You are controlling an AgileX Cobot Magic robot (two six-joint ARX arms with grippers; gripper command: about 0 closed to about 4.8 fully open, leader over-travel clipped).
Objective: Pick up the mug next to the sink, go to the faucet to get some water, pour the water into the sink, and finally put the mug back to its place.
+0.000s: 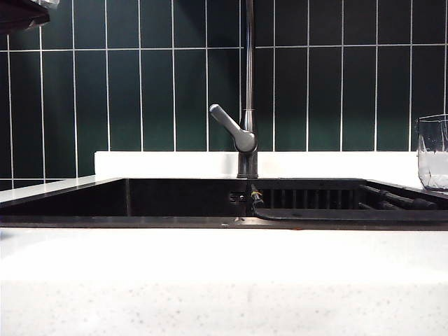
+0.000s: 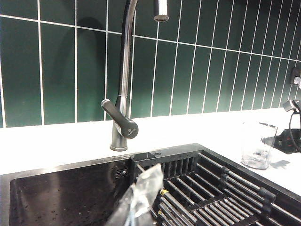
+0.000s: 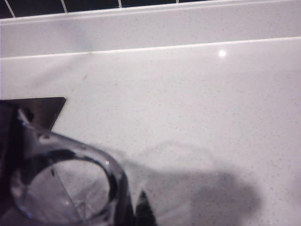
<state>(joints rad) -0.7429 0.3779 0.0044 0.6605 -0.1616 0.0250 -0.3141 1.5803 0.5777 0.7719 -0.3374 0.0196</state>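
At the far left of the exterior view, only a dark corner of the left arm [image 1: 21,12] is seen, high above the white speckled tabletop [image 1: 210,280]. In the left wrist view the left gripper [image 2: 141,197], its fingers wrapped in clear film, is held clenched on nothing above the wide black rectangular sink [image 2: 61,197], likely parked there to leave the other arm room.

In the middle, the tall thin dark metal faucet [image 1: 248,105] is seen rising from its cylindrical base behind the sink, its grey lever handle [image 1: 227,124] angled out sideways; no water is seen running. The slatted dark rack [image 1: 315,199] is set in the right part of the basin.

At the right, the clear faceted glass mug [image 1: 434,150] is stood upright on the tabletop beside the sink. In the right wrist view its rim [image 3: 61,183] is seen close under the camera. The right gripper's own fingers cannot be made out there; they are judged closed, but whether the mug is grasped cannot be told.
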